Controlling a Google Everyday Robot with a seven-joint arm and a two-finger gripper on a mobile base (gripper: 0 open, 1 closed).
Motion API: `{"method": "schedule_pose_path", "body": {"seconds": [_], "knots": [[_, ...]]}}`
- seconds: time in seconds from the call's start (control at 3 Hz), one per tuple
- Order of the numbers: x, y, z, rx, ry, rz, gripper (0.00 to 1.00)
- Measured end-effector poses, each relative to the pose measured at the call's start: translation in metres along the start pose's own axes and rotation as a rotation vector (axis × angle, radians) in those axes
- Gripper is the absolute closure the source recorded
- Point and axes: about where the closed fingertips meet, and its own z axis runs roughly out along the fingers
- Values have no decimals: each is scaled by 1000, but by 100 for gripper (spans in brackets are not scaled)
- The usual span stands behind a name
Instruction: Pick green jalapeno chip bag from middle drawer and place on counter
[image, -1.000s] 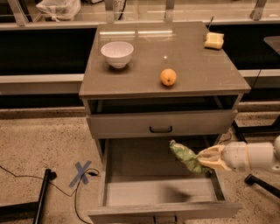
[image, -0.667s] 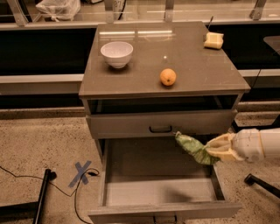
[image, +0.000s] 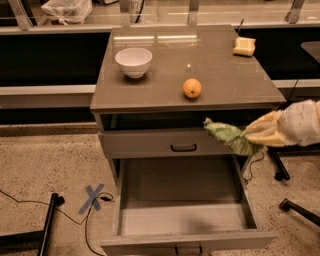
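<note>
At the right, beside the cabinet: the pale hand, shut tight on one end of the green chip bag; bag up in the air, tilted, its loose end pointing left; bag in front of the closed top drawer with the black loop handle, just under the front edge of the table, and higher than the middle drawer; bag out of that drawer, not on the table; middle drawer pulled far out toward the front, tall side walls and smooth grey floor showing; on the table, a white bowl near the back left, a round orange fruit near the front edge, a small yellow block at the back right corner; bowl, fruit and block well apart; down on the speckled floor at the left, a blue tape cross and a thin black cord near it.
</note>
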Motion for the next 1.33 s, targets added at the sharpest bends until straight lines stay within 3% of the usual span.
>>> {"method": "schedule_pose_path", "body": {"seconds": [0.33, 0.67, 1.33], "knots": [[-25, -30, -27, 30, 38, -18, 100], [-30, -65, -44, 52, 72, 12, 100], [-34, -159, -90, 200, 148, 137, 100]]}}
